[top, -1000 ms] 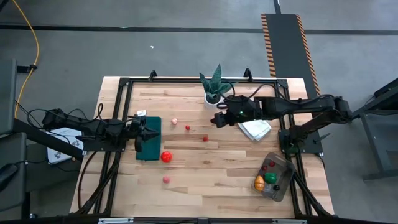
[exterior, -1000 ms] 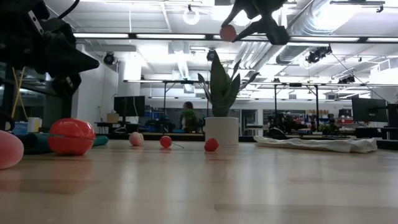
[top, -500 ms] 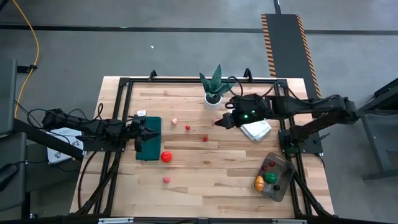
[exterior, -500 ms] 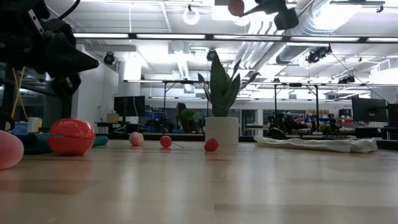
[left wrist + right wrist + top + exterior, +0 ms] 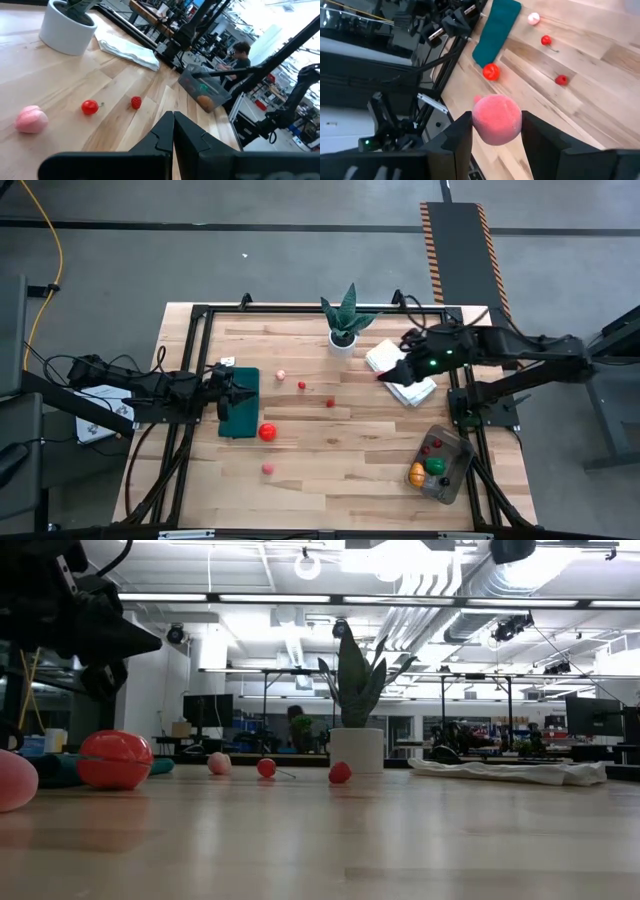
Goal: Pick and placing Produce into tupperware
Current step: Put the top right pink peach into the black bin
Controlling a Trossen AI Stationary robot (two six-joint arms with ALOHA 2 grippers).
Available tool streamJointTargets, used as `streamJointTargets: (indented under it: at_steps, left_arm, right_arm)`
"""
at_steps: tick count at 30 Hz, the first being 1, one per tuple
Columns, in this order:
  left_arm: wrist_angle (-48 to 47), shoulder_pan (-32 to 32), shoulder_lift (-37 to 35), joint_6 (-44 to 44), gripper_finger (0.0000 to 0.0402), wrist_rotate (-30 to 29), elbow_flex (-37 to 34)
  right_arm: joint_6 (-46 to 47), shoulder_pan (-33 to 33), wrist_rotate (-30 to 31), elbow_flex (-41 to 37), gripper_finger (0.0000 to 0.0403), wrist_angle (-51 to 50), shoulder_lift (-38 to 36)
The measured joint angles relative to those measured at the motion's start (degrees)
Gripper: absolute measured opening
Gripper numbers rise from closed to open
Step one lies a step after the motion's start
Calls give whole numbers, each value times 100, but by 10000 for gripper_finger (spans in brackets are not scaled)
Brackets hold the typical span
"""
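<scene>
While the pink round fruit (image 5: 496, 120) sits pinched between its two dark fingers, the right gripper (image 5: 393, 373) hangs over the folded white cloth (image 5: 400, 377) at the desk's (image 5: 330, 470) right side. The wrist view shows the fruit filling the gap, so the jaws are closed on it, and the desk lies well below. Held high like that, the fruit can pass over the loose pieces, the cloth and the container wall without knocking anything, which is probably why it rides there.

Nearest the front right corner of the desk stands the tupperware (image 5: 438, 463), tilted against the desk's edges, with an orange piece (image 5: 416, 474), a green one (image 5: 436, 465) and a few small dark red ones already inside. It lies near the right gripper, toward the front edge, so I judge the step in hand to be the carry to it.

Further across the desk, a pale pink fruit (image 5: 267, 468) lies alone near the front, a large red one (image 5: 267, 432) rests just beside the dark green mat (image 5: 240, 403), and two small red berries (image 5: 301, 385) and a light pink piece (image 5: 281, 373) are scattered toward the potted plant (image 5: 343, 317) at the back edge.

At the far side, the left gripper (image 5: 227, 392) waits over the mat, fingers pressed together on nothing.
</scene>
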Motion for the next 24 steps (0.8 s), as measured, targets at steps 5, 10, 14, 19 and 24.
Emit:
streamJointTargets:
  at_steps: [5, 10, 14, 19, 24]
  left_arm:
    - [7, 0, 0, -302, 1, -8, 0]
    - [7, 0, 0, -428, 1, -10, 0]
    - [7, 0, 0, -444, 1, -11, 0]
    - [7, -2, 0, -461, 1, -17, 0]
    - [7, 0, 0, -621, 1, -28, 0]
  right_arm:
    - [-40, 120, -23, 0, 138, -447, -488]
    - [-38, 276, -23, 0, 138, -884, -910]
    - [-8, 398, -24, 0, 138, -1213, -1158]
    - [59, 526, -181, 0, 138, -1707, -1380]
    - [218, 661, -442, 0, 138, -2255, -1520]
